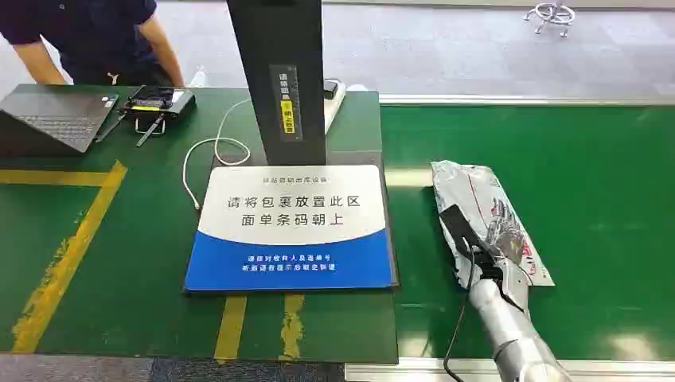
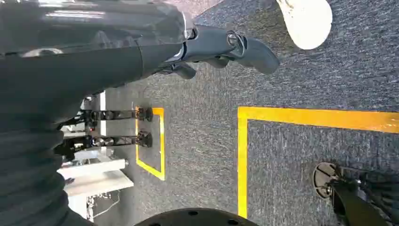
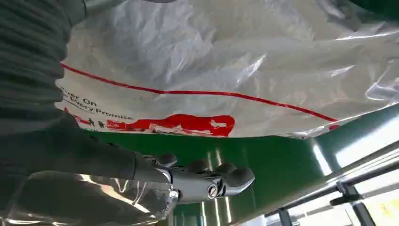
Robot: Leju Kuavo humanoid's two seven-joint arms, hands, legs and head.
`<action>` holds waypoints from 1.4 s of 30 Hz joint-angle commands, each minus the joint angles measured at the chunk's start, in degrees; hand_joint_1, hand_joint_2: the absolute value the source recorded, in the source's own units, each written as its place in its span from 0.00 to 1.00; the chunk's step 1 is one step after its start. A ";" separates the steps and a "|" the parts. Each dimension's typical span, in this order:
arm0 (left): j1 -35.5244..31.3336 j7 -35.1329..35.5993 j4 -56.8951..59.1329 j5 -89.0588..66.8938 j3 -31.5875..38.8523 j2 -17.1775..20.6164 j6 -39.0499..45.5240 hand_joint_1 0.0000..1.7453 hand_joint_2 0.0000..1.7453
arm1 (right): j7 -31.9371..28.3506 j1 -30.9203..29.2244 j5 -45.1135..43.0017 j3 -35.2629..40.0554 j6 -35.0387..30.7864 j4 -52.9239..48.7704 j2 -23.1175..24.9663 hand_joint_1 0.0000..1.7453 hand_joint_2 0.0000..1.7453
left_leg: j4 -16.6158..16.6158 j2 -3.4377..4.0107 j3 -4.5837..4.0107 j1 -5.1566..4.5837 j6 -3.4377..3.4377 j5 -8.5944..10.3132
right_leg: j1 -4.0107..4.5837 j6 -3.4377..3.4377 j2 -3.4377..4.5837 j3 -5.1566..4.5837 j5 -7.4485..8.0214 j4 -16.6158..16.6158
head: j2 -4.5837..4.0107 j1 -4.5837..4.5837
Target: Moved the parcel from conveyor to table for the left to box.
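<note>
A silver parcel point(image 1: 487, 216) is seen lying on the green conveyor point(image 1: 605, 207), the right hand point(image 1: 477, 251) laid over its near end, grip unclear, apparently so it can be carried to the desk point(image 1: 119, 270).

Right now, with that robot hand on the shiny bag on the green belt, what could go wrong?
1. The parcel is slick, crinkled plastic, and the right robot hand only lies over its near end, so it could slip free when lifted.
2. Its loose far end may sag and drag on the conveyor.
3. The marked pad sits beside a black post and a white cable; a swinging parcel might snag them.
</note>
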 commanded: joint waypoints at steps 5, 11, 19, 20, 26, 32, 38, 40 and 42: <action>-0.03 0.36 -0.12 0.03 0.18 0.18 -0.18 0.00 1.00 | 7.34 -3.42 4.54 -0.82 3.02 8.05 -1.14 0.00 1.00 | -0.02 0.06 0.02 0.00 -0.05 0.01 | 0.01 -0.09 0.00 0.00 0.02 -0.01 | 0.00 0.00; 0.01 0.31 -0.11 0.02 0.25 0.20 -0.29 0.00 1.00 | 12.68 -3.46 7.87 -0.28 5.61 9.80 -1.81 0.00 1.00 | -0.07 0.08 0.07 0.00 -0.08 0.03 | 0.02 -0.15 -0.01 0.05 0.05 -0.05 | 0.00 0.00; 0.05 0.26 -0.08 -0.28 0.01 0.31 -0.62 0.00 1.00 | 16.62 -2.97 10.37 0.12 11.00 11.34 -2.90 0.00 1.00 | -0.05 -0.05 0.08 0.02 -0.07 0.04 | 0.04 -0.13 -0.13 0.12 0.02 -0.08 | 0.00 0.00; 0.02 0.27 -0.09 -0.30 -0.01 0.30 -0.62 0.00 1.00 | 16.84 -2.93 10.63 0.23 11.25 11.36 -2.91 0.00 1.00 | -0.02 -0.06 0.08 0.01 -0.04 0.02 | 0.03 -0.09 -0.11 0.12 0.00 -0.05 | 0.00 0.00; 0.04 0.09 -0.12 -0.32 -0.03 0.33 -0.63 0.00 1.00 | 16.70 -2.84 10.92 0.11 11.49 11.04 -2.82 0.57 1.00 | -0.09 -0.12 0.12 0.03 -0.07 0.09 | 0.06 -0.15 -0.22 0.22 0.06 -0.17 | 0.00 0.00; 0.04 -0.13 -0.12 -0.55 -0.21 0.36 -0.80 0.00 1.00 | 15.92 -2.44 11.69 -0.89 10.17 10.10 -2.51 0.97 1.00 | 0.01 -0.15 0.12 0.01 0.01 0.08 | 0.02 -0.08 -0.22 0.25 0.03 -0.09 | 0.00 0.02; -0.13 0.02 -0.16 -0.60 -0.23 0.36 -0.93 0.00 1.00 | 14.07 -2.04 11.62 -1.62 8.69 9.21 -1.95 0.99 1.00 | -0.07 -0.15 0.13 0.02 -0.04 0.13 | 0.05 -0.12 -0.26 0.27 0.10 -0.19 | 0.00 0.02; -0.10 -0.09 -0.19 -0.45 -0.06 0.38 -0.86 0.00 1.00 | 12.55 -2.41 11.37 -2.40 7.98 8.96 -1.39 0.98 1.00 | -0.05 -0.11 0.15 0.01 -0.03 0.10 | 0.03 -0.11 -0.22 0.26 0.08 -0.15 | 0.00 0.00; -0.09 -0.12 -0.18 -0.45 -0.05 0.39 -0.87 0.00 1.00 | 12.68 -2.57 11.46 -2.41 8.04 8.98 -1.30 0.98 1.00 | -0.03 -0.07 0.14 0.01 -0.03 0.08 | 0.03 -0.09 -0.16 0.23 0.08 -0.12 | 0.00 0.00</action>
